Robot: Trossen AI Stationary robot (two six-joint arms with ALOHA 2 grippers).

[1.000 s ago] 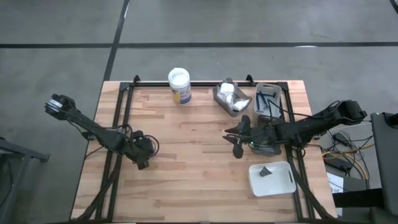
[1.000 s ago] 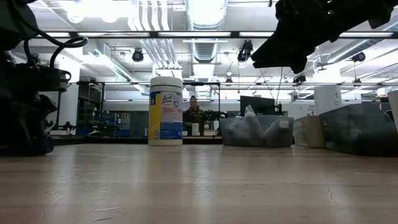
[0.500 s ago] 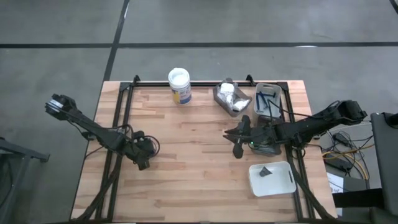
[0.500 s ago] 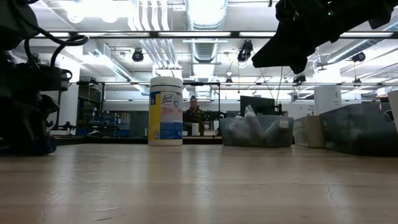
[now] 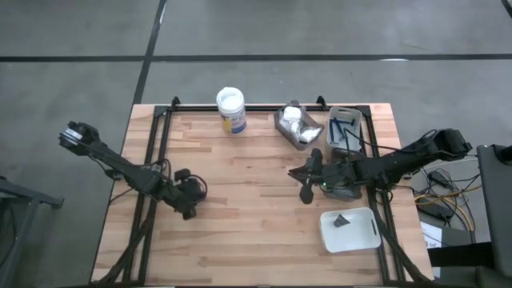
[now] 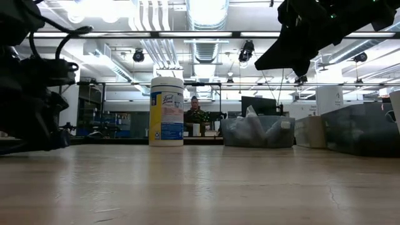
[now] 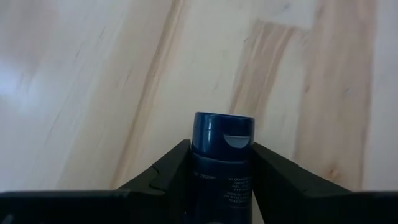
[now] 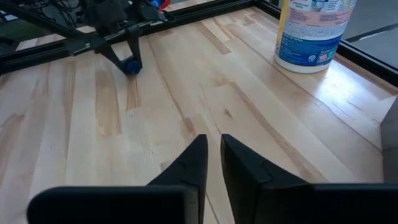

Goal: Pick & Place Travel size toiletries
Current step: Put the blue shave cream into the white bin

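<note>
My left gripper (image 5: pixel 190 206) stands at the table's left, shut on a dark blue bottle (image 7: pixel 222 162) whose cap (image 7: pixel 222 132) sticks out past the fingertips. The same cap (image 8: pixel 132 65) shows low over the wood in the right wrist view. My right gripper (image 5: pixel 306 182) hovers over the table's middle right, fingers (image 8: pixel 198 155) drawn to a narrow slit with nothing between them. White packets fill a grey tray (image 5: pixel 298 126). Blue sticks lie in a second grey tray (image 5: pixel 346 128). One dark item (image 5: pixel 342 222) lies in the white tray (image 5: pixel 356 236). My left gripper pinches the bottle's body just behind the cap (image 7: pixel 222 177) between its two fingers (image 7: pixel 168 171), one on each side. The fingers slant down toward the table and lie along the bottle, cap end foremost. Whether the cap touches the wood I cannot tell.
A tall white-lidded jar (image 5: pixel 230 110) with a blue-yellow label stands at the far edge, left of the trays. Black rails (image 5: pixel 152 160) run along the table's left and right sides. Bare wood lies between the two grippers. A person (image 6: pixel 195 112) sits far off in the room.
My left gripper has tipped its fingers upward a little and crept toward the table's right, carrying the bottle along; in the low view its underside stands higher over the wood than before. My right gripper has kept its place while its fingers drew closer together.
</note>
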